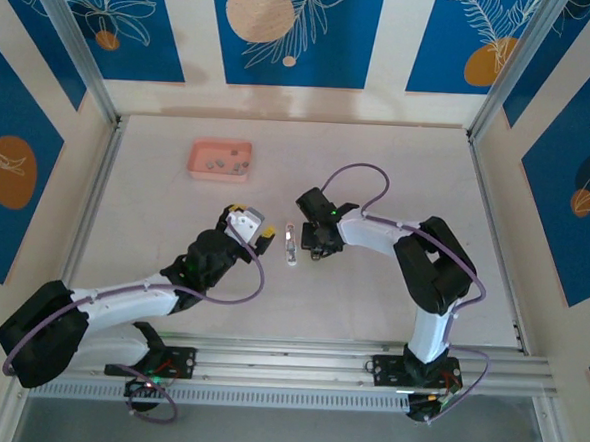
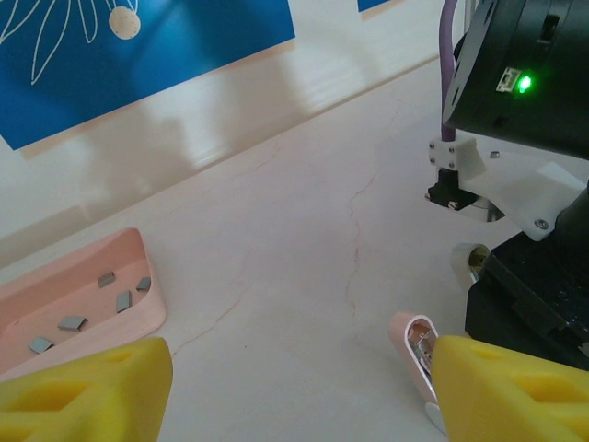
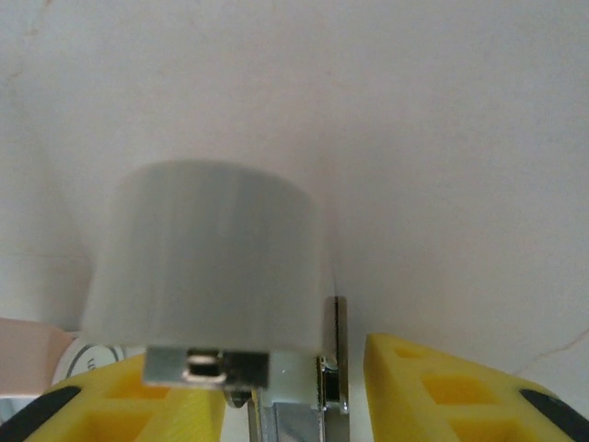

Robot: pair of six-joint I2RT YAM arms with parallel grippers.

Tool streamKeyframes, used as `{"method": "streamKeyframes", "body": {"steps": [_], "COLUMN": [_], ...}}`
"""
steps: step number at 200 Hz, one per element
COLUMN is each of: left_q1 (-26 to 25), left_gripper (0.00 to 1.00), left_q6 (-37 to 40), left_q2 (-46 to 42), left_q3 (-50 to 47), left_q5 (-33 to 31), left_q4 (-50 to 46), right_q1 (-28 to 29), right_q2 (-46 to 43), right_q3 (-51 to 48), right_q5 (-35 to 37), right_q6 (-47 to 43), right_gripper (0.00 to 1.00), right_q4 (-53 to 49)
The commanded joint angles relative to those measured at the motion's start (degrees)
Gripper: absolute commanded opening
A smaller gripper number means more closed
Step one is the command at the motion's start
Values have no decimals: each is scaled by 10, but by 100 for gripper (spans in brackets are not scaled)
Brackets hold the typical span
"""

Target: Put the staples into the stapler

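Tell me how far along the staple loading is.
Done: nothing loaded that I can see; the staples lie in the pink tray. In hand: the right gripper is at the stapler, jaws apart around its metal part; the left gripper is open and empty. Left: fetch staples, load them.

staples (image 1: 223, 162) in tray (image 1: 218, 176), back left; stapler (image 1: 290, 247) nearer, right of it.
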Motion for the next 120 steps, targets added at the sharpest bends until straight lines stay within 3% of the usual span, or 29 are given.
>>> {"method": "streamKeyframes", "body": {"steps": [1,120], "left_q1": [3,4], "left_gripper": [74,74], "left_q6": [-3,-3], "left_q2": [3,-5], "left_q3": [-2,-6], "left_q5": [-8,-4], "left_q4": [17,12], "right_q1": [3,21], "right_q2": [7,-41], "right_q3": [13,-24], "right_q5": [12,36], "right_q6": [1,-4], "right_gripper": [40,33], "right_q4": [-16,-28]}}
